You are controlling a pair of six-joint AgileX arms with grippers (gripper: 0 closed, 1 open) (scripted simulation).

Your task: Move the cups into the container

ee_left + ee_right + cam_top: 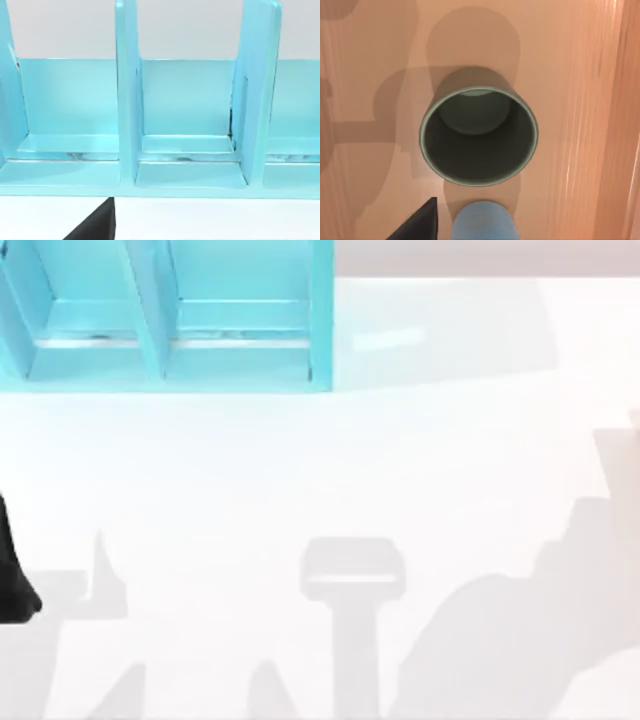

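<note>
Top view, upper left: light-blue divided plastic container point(170, 315), visible bays hold no cups. Left arm point(12, 580) at left edge; fingers' state: cannot tell. Right wrist view, centre: upright grey-green cylindrical cup point(479, 135), blue cup point(482, 222) just beside it, both outside the container. Right fingers: cannot tell.

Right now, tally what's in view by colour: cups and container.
Green cup: 1
Blue cup: 1, partly cut off at the right wrist view's edge
Light blue container: 1, with upright dividers
Total: 3
</note>
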